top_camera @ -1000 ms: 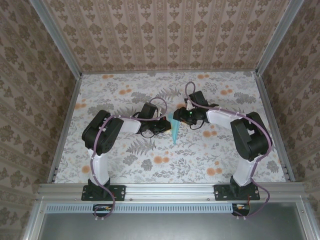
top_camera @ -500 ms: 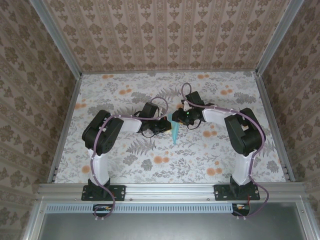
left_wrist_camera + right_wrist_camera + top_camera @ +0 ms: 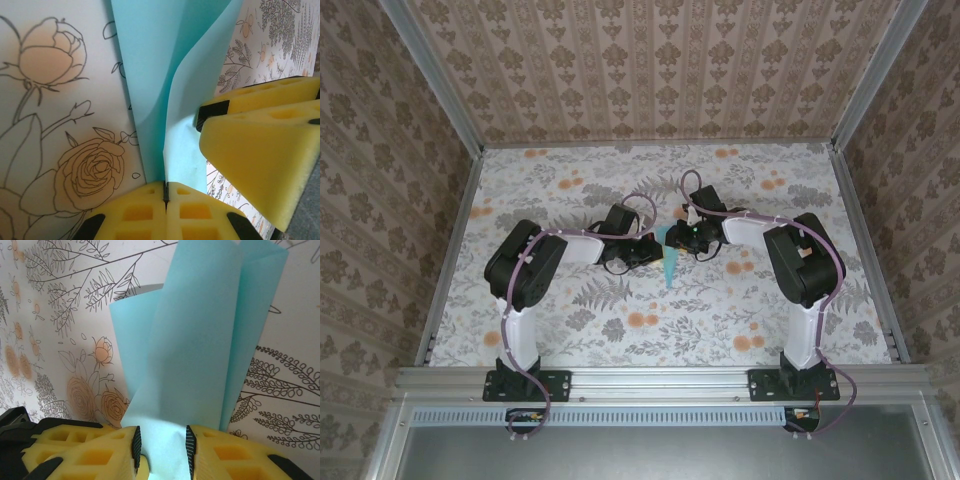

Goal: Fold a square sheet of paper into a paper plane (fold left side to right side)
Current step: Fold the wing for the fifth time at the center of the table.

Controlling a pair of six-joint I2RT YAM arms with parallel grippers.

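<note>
Mid-frame: left hand [image 3: 165,194] clamped on paper plane [image 3: 668,265], right hand part open around it, flaps held upright, presumably to align the fold.

The creased cyan paper plane [image 3: 669,262] stands partly folded, flaps raised.

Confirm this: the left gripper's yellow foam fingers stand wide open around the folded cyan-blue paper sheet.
No. In the left wrist view, the left gripper has its yellow foam fingers shut on the folded cyan-blue paper sheet, not wide open.
</note>
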